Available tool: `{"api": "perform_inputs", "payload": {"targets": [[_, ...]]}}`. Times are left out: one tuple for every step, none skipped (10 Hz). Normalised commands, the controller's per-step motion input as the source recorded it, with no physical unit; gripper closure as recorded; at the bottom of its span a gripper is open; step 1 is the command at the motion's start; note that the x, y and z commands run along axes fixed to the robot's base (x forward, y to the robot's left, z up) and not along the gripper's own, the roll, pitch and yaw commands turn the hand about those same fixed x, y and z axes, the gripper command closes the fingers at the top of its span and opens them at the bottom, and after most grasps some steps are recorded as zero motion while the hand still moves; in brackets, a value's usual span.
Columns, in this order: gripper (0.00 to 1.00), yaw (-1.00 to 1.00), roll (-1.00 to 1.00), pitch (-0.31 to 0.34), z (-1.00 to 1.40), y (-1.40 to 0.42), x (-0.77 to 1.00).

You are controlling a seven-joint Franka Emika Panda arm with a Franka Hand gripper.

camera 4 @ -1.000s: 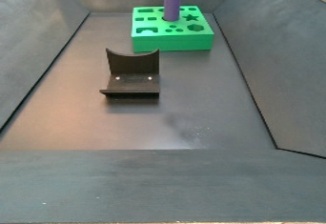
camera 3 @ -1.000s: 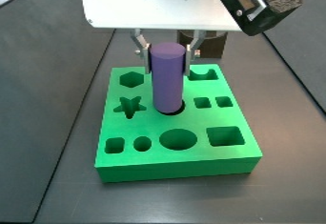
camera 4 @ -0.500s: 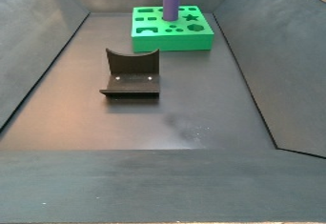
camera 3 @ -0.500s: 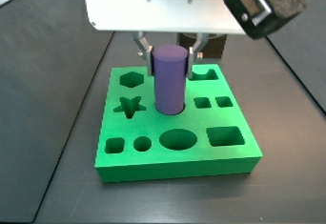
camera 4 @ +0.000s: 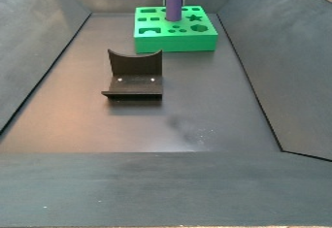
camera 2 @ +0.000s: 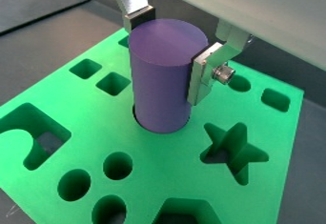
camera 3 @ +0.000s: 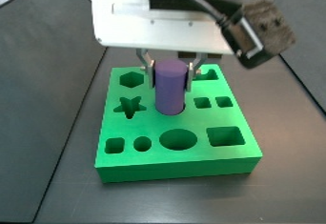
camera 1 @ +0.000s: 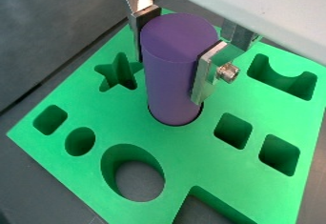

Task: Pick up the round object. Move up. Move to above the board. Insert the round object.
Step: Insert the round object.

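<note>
One purple round object (camera 1: 176, 68) is seen standing upright with its lower end sunk in a round hole of the green board (camera 1: 76, 113), and it is clasped near its top by the hand (camera 1: 177, 42). In both wrist views a silver finger (camera 2: 205, 73) is pressed flat against one side of the peg and the opposite finger (camera 2: 133, 13) against the far side, so the hand is clenched on the peg. In a side view the round object (camera 3: 171, 87) rises from the board (camera 3: 178, 161) near the board's middle, with the hand (camera 3: 171, 69) directly above the board under the white wrist housing.

Many other cut-outs in the board are shown unfilled: a star (camera 2: 234, 146) just beside the peg's hole, a large round hole (camera 1: 135, 175), two small square holes (camera 1: 234, 131), a small oval, and a notched recess (camera 1: 283, 76) near one edge. In a side view a hexagon hole (camera 3: 130, 77) lies at a back corner of the board.

In the far side view the board (camera 4: 176, 40) sits at the far end of the dark bench (camera 4: 169, 115), with the peg (camera 4: 173, 3) upright in it. The fixture (camera 4: 134, 77) stands well apart from the board, nearer the camera.
</note>
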Motion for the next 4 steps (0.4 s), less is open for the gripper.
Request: {"api": "perform_inputs", "payload": {"targets": [[1.0,0.02,0.27,-0.083,-0.77,-0.1,0.0],[1.0,0.03,0.26,-0.09,-0.77,-0.1,0.0],[1.0,0.0,-0.05,0.0,0.0,0.03,0.0],[1.0,0.0,0.0,0.0,0.0,0.0,0.0]]}}
